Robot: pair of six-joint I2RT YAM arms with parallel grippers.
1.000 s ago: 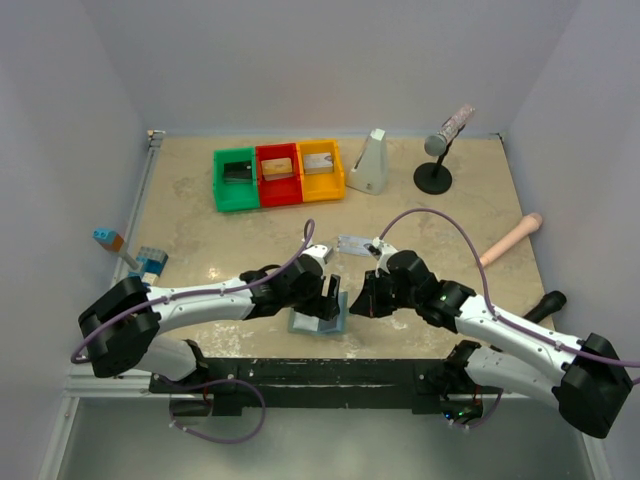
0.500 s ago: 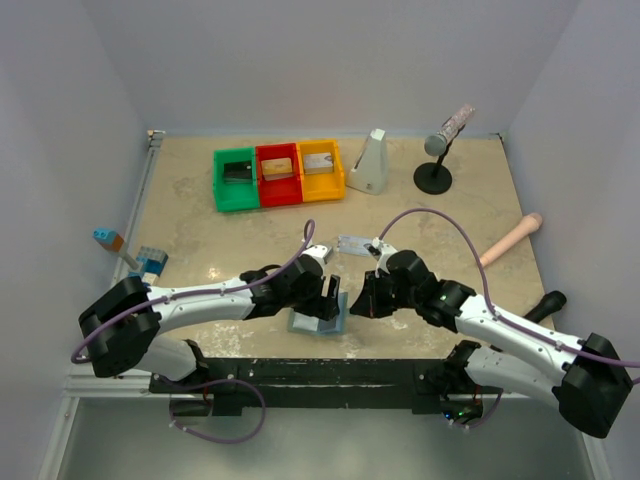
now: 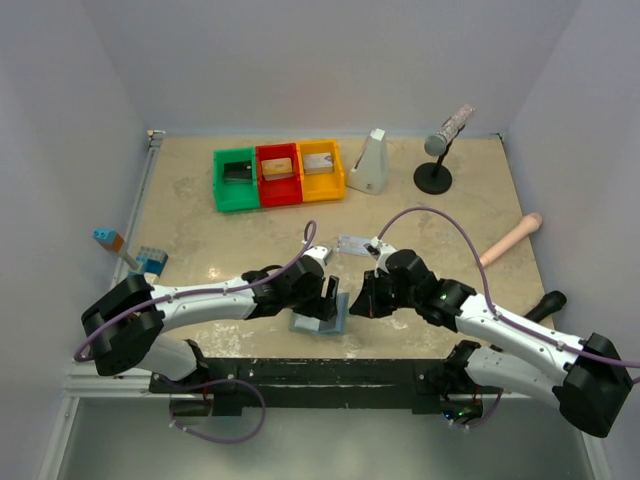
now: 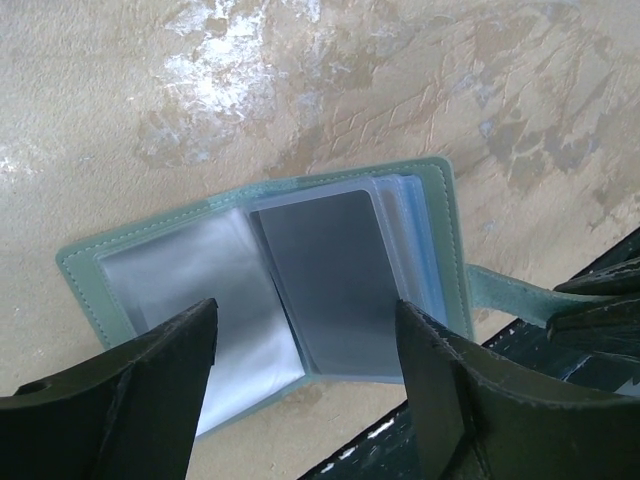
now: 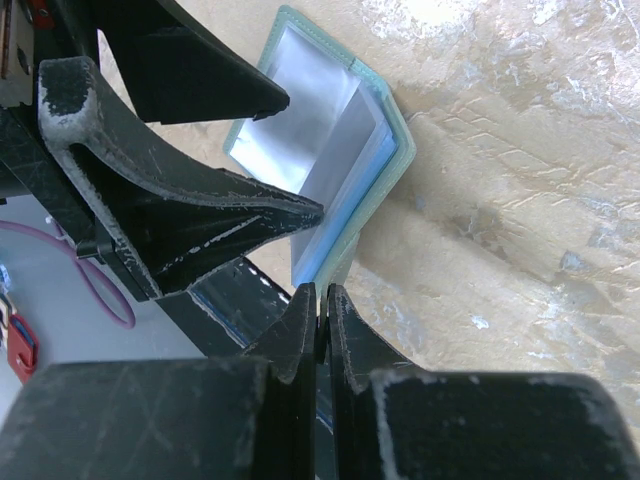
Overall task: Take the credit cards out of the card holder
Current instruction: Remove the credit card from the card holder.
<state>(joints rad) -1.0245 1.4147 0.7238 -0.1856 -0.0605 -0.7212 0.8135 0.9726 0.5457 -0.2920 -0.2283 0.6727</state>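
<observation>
Top view: card holder (image 3: pixel 320 320) lies open on table (image 3: pixel 200 230) near front edge, between left gripper (image 3: pixel 330 293) and right gripper (image 3: pixel 367 300).
Left wrist: left fingers (image 4: pixel 150 390) spread apart above holder; grey credit card (image 4: pixel 335 280) sits in right pocket.
Right wrist: right fingers (image 5: pixel 297 335) pressed together, pinching holder's edge.

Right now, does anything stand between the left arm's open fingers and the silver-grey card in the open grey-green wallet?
No separate object does. The open left fingers hang astride the grey-green bifold wallet, and the silver-grey rectangular card faces them. Only its clear plastic pocket seems to cover it.
</observation>
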